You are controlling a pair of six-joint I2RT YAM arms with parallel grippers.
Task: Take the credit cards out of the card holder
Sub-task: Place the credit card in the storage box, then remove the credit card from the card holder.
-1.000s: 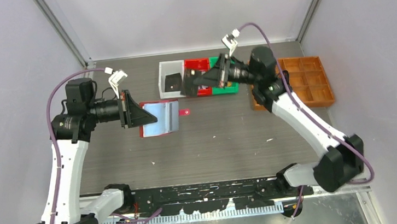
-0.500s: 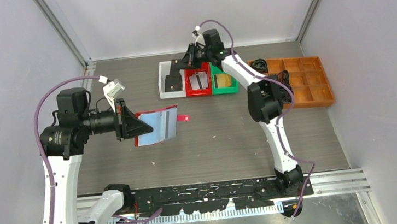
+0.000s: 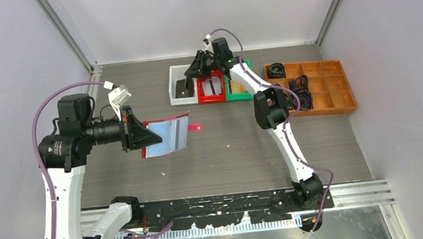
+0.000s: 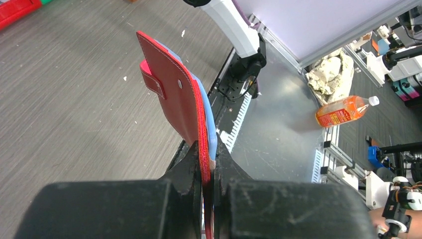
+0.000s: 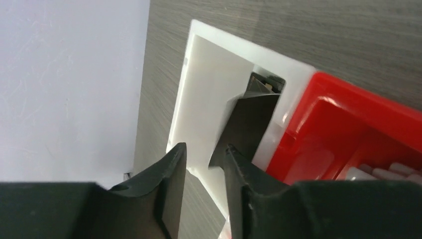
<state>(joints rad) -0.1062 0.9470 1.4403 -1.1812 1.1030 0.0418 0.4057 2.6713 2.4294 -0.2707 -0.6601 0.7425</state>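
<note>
Well out to the side, the left arm (image 3: 62, 169) reaches level over the grey wood-grain counter (image 3: 247, 145). Its jaws are pinched tight on one edge of the card holder (image 4: 174, 99), a stitched red cover with a snap tab and pale blue pages, held clear of the surface. The right arm (image 3: 240, 76) stretches far to the glossy white bin (image 5: 209, 84), its jaws slightly parted and gripping nothing. A thin dark card (image 5: 251, 122) leans inside, just beside one finger.

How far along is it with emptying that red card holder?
Done, it seems: a dark card leans in the white bin, and at least one pale card lies in the red bin. In hand: the left gripper clamps the open card holder off the table; the right gripper hangs open over the white bin. Left: I cannot tell whether the holder's pockets hold more cards.
</note>
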